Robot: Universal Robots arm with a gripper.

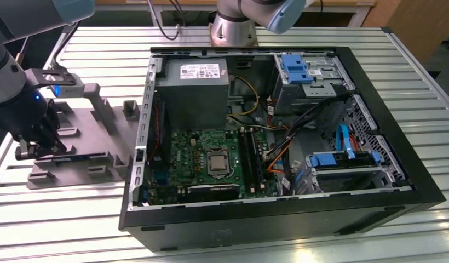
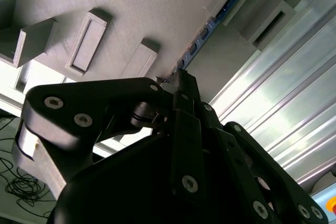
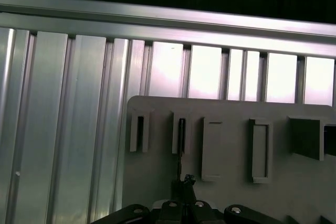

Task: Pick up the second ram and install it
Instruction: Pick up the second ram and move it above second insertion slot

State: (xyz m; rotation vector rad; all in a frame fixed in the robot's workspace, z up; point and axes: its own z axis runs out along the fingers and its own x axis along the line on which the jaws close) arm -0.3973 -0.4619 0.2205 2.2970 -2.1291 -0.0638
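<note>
In the exterior view my gripper [image 1: 36, 149] is down on the grey holder plate [image 1: 78, 131], at the exterior view's left of the open computer case [image 1: 283, 219]. The second ram [image 1: 71, 158] stands on edge in a slot of that plate, a thin dark strip. Both wrist views show the second ram [image 2: 210, 24] [image 3: 181, 140] edge-on, running away from the fingertips. My gripper [image 2: 178, 80] [image 3: 182, 182] is shut on the near end of the stick. The green motherboard [image 1: 195, 150] with its long black slots [image 1: 248, 159] lies inside the case.
The grey plate carries raised blocks [image 1: 100, 101] and several empty pockets [image 3: 261, 150]. The ribbed metal table [image 1: 64, 219] spreads around plate and case. Inside the case are a grey power supply [image 1: 191, 87], blue drive brackets [image 1: 334, 160] and loose cables [image 1: 283, 148].
</note>
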